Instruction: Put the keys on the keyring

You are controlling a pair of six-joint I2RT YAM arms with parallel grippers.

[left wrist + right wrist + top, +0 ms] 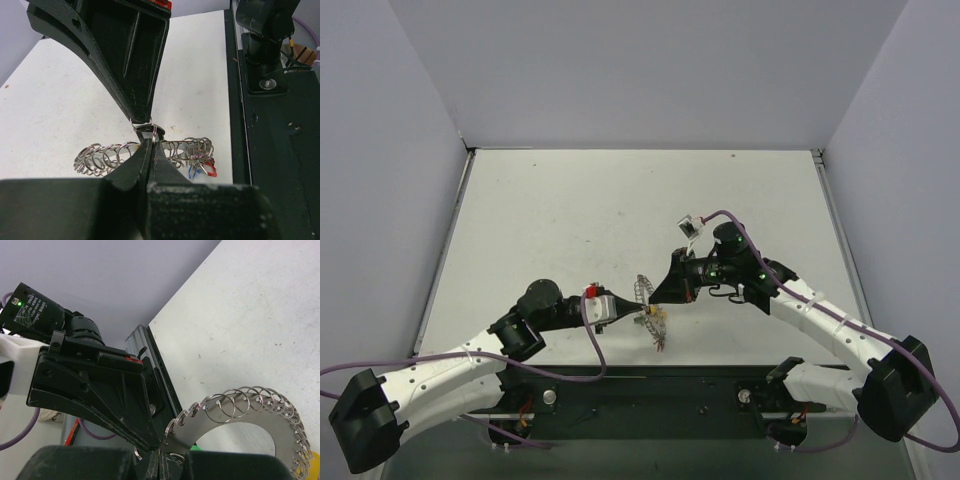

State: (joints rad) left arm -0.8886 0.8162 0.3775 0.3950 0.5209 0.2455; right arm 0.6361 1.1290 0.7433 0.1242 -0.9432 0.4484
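The keyring (235, 427) is a flat grey metal band lined with small wire loops, and it hangs in the air between both grippers. My right gripper (160, 466) is shut on one end of the band. My left gripper (149, 142) is shut too, and a small dark piece that looks like a black key (148, 130) with a thin loop pokes out of its tip. That tip touches the right gripper's tip (142, 118). A red key (211, 169) and a blue key (192, 172) dangle from the keyring's far end. A yellow key (656, 315) shows beside the left gripper (645, 312).
The white table (570, 210) is walled at the back and on both sides. A black base rail (650, 395) runs along the near edge under the arms. The right arm's base mount (267, 45) stands well to the right of the keyring.
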